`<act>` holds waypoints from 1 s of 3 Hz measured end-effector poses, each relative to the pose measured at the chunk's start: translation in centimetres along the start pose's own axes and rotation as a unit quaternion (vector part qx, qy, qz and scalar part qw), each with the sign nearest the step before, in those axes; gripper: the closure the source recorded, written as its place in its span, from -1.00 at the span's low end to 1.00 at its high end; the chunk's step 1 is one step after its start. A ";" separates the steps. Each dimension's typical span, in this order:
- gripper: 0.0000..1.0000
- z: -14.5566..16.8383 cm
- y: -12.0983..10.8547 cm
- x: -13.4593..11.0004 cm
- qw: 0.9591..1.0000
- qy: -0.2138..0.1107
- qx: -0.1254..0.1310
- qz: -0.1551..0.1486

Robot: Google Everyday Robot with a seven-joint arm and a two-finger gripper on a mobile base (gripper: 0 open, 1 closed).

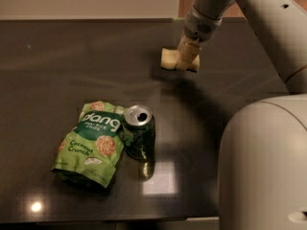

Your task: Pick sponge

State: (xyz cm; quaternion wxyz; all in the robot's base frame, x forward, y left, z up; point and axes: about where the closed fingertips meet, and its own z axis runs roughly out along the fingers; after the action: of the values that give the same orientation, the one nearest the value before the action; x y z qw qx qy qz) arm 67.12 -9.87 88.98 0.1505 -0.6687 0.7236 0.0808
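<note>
Masking sponge (168, 58) middle (partly): gripper (186, 61)

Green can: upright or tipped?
Upright: can stands on the table, opened top facing up. End effector is at the sponge.

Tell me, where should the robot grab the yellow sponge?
Probably across its narrow middle, coming straight down from above. The sponge is being lifted off the dark table. The gripper has closed on it.
</note>
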 end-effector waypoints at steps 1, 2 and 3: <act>1.00 -2.6 2.1 -1.8 0.998 -0.002 -0.001 -0.063; 1.00 -4.8 3.4 -3.4 0.992 -0.002 0.004 -0.128; 1.00 -6.6 3.7 -5.2 0.982 -0.005 0.018 -0.188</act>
State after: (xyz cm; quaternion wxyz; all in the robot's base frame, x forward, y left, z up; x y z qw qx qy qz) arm 63.04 -6.71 96.63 0.1788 -0.7897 0.5854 0.0412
